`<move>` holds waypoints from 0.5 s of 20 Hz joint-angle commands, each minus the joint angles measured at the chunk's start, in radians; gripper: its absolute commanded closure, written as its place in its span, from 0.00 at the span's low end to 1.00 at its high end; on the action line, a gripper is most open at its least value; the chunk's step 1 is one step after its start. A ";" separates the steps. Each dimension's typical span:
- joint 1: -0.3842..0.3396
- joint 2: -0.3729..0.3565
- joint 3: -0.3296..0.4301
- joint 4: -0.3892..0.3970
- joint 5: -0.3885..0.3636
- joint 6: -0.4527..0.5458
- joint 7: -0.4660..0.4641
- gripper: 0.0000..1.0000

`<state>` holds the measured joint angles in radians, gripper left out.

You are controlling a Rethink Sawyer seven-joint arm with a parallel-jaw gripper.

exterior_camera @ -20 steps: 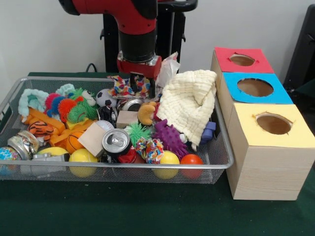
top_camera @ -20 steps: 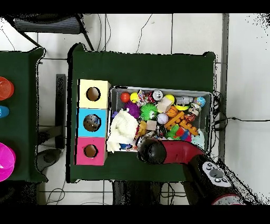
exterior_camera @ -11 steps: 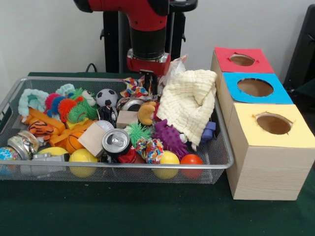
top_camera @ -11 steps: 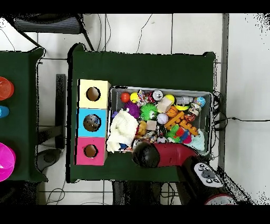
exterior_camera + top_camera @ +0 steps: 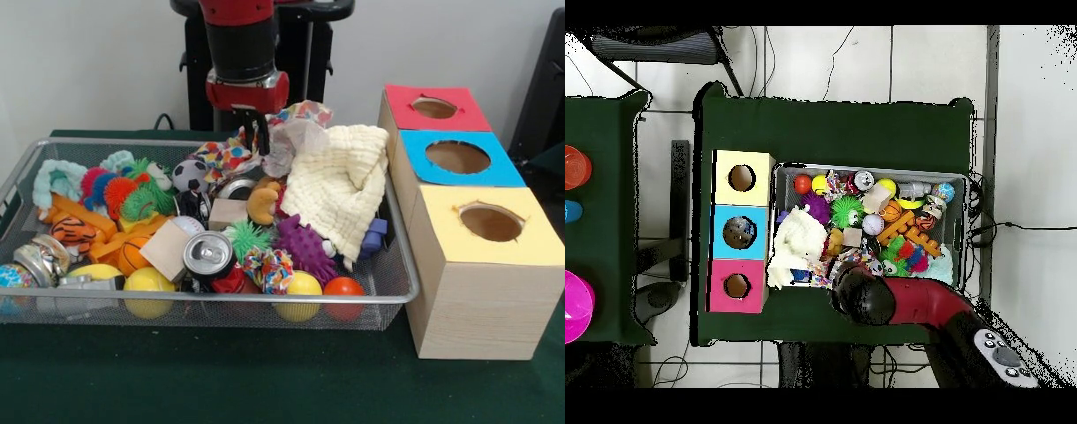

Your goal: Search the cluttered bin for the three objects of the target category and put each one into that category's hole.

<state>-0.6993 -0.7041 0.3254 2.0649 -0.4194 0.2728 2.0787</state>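
My gripper (image 5: 258, 134) hangs over the back of the wire bin (image 5: 221, 299), shut on a colourful patterned cloth (image 5: 226, 155). The cloth is lifted and stretched, with one end trailing right over a crumpled clear plastic bag (image 5: 287, 141). A cream knitted cloth (image 5: 340, 185) drapes over the bin's right side. To the right stand three wooden boxes: a red hole (image 5: 434, 108), a blue hole (image 5: 457, 156) and a yellow hole (image 5: 491, 223). In the overhead view the arm's wrist (image 5: 862, 296) hides the gripper; the cream cloth (image 5: 793, 245) lies beside the blue box (image 5: 740, 232).
The bin is crowded with balls, spiky toys, a drink can (image 5: 208, 254), a wooden block (image 5: 167, 248), a purple spiky toy (image 5: 305, 247) and a football (image 5: 189, 175). The boxes stand close against the bin's right wall. Green cloth covers the table (image 5: 265, 380).
The gripper has risen in the front view, pulling the patterned cloth up out of the clutter and spreading it wider.
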 commanded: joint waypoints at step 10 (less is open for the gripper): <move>-0.103 -0.308 0.332 0.117 0.174 0.063 0.016 1.00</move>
<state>-0.7911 -0.8831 0.5054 2.1419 -0.3278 0.2536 2.0787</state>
